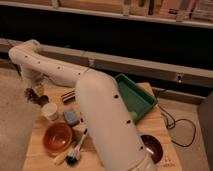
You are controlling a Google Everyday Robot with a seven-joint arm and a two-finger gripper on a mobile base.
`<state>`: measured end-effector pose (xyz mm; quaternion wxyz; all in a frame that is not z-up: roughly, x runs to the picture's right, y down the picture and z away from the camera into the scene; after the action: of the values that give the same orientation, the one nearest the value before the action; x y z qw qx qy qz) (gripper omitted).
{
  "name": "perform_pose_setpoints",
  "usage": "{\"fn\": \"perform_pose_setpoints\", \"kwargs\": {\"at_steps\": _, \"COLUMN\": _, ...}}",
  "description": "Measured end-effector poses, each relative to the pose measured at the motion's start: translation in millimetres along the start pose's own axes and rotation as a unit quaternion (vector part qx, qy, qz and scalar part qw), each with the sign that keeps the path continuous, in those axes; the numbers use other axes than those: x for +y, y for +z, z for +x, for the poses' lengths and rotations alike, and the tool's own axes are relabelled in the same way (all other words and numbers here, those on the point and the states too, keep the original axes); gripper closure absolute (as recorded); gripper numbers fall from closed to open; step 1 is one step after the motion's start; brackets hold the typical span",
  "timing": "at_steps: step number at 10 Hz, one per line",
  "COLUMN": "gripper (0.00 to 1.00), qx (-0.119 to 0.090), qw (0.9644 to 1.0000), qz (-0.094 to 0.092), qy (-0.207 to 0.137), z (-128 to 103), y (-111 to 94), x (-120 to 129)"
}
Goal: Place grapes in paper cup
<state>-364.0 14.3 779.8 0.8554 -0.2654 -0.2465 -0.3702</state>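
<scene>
The grapes (30, 93) are a small dark clump at the table's far left edge. My gripper (35, 91) is at the end of the white arm (95, 105), right at the grapes, and part of the clump is hidden by it. I cannot tell whether the grapes are held or lie on the table. The white paper cup (50, 111) stands upright on the table, just below and to the right of the gripper, and looks empty.
A small dark round object (43, 100) sits between gripper and cup. A striped bar (68, 95), a blue item (71, 118), a red-orange bowl (57, 138) and a brush (76, 151) lie nearby. A green tray (137, 97) and a dark bowl (152, 148) are to the right.
</scene>
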Motion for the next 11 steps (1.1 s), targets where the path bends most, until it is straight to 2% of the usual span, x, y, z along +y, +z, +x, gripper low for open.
{"fn": "perform_pose_setpoints", "kwargs": {"at_steps": 2, "gripper": 1.0, "qx": 0.008, "qw": 0.9998, "qz": -0.017, "qy": 0.01, "z": -2.9, "y": 1.5, "x": 4.8}}
{"fn": "perform_pose_setpoints", "kwargs": {"at_steps": 5, "gripper": 1.0, "qx": 0.034, "qw": 0.998, "qz": -0.045, "qy": 0.029, "z": -2.7, "y": 2.1, "x": 18.3}}
{"fn": "perform_pose_setpoints", "kwargs": {"at_steps": 7, "gripper": 1.0, "qx": 0.05, "qw": 0.9964, "qz": -0.061, "qy": 0.033, "z": -10.6, "y": 2.6, "x": 24.5}}
{"fn": "perform_pose_setpoints", "kwargs": {"at_steps": 11, "gripper": 1.0, "qx": 0.065, "qw": 0.9938, "qz": -0.08, "qy": 0.043, "z": -14.7, "y": 4.0, "x": 39.2}}
